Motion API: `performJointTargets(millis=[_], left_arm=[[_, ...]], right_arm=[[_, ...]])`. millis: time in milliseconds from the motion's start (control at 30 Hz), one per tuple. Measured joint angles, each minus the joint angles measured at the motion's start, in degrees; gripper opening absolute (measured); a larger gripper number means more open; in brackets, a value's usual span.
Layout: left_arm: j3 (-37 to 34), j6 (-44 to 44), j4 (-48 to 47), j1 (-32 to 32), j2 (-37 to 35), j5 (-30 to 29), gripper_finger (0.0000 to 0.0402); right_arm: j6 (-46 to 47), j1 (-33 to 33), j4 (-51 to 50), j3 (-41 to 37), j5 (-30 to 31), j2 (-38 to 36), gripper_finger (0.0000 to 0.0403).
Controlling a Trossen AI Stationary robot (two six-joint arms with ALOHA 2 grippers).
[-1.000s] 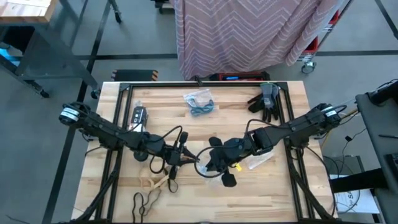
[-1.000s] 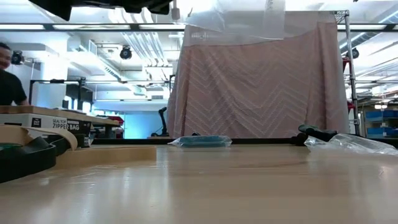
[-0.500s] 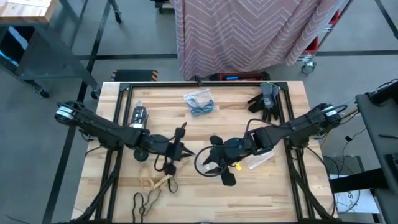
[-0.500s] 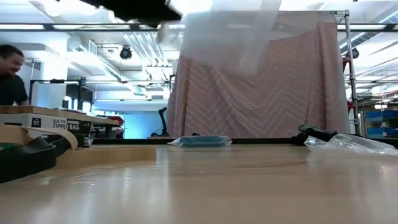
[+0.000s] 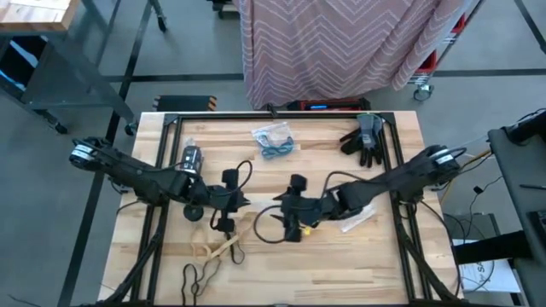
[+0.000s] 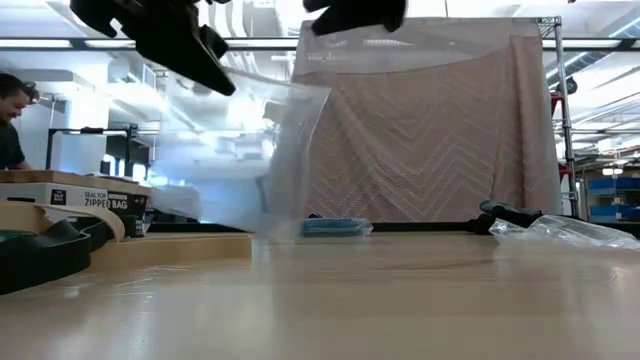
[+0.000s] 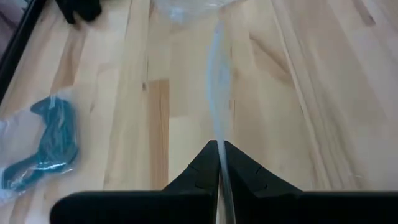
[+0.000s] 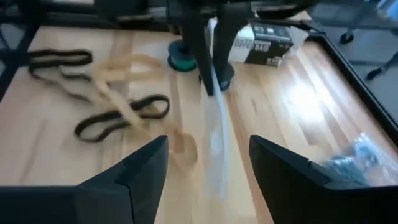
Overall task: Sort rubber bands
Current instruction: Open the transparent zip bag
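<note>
Thin, floppy black and tan rubber bands (image 8: 106,102) lie tangled flat on the pale wooden table (image 5: 341,264), beside my left gripper (image 7: 219,163), which pinches a filmy clear plastic bag (image 7: 217,106). My right gripper (image 8: 208,165) gapes apart nearby.

only readable text i can spot is "SEAL TOP ZIPPER BAG" on the box (image 6: 85,199) at the left edge of the low view, and the same box (image 8: 268,45) in the right wrist view has "ZIPPER BAG" readable too
</note>
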Motion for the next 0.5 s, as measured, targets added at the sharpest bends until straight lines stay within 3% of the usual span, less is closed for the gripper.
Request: performJointTargets(millis=[167,500], left_arm=[[-0.02,1.16,0.25,0.00,0.00,0.00,0.0000],[-0.09,1.53,-0.10,-0.24,-0.09,1.09,0.0000]], right_arm=[[-3.24,-1.44,11.68,0.08,0.09,6.38,0.0204],[-1.35,-4.72,11.72,1.91,0.60,11.28,0.0155]])
